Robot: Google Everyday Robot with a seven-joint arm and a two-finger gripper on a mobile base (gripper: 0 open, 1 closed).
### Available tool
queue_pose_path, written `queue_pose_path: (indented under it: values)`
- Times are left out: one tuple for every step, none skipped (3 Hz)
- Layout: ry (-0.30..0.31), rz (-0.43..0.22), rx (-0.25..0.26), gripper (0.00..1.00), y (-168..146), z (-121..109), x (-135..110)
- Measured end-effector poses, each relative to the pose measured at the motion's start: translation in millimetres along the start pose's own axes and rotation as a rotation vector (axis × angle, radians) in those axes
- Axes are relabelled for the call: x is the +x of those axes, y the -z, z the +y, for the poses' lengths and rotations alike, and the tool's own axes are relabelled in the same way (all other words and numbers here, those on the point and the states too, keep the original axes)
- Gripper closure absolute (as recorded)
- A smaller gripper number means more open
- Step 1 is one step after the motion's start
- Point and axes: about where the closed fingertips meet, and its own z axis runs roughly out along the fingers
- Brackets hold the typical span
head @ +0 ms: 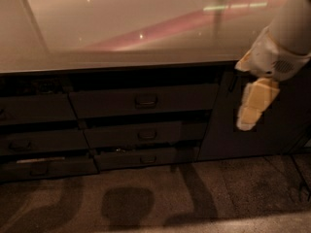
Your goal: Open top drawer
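Claw (251, 111) hangs apart, right of the top drawer (107, 101).

You've got the gripper (249, 114) hanging at 3 o'clock, in front of a dark panel (284, 130) and well apart from the top drawer (107, 102). The drawer's handle (146, 101) sits dead centre, untouched. Two narrower drawers (121, 136) stack below it toward 6 o'clock. Another stack (34, 109) shows at 9, and the counter (121, 28) glows at 12.
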Motion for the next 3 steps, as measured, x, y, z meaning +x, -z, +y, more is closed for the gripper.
queue_pose_path:
  values:
    - [0.029, -0.008, -0.121, 0.0, -62, -18, -22]
    - [0.029, -0.008, -0.121, 0.0, -62, -18, -22]
    - [0.159, 0.105, -0.182, 0.0, -74, -10, -24]
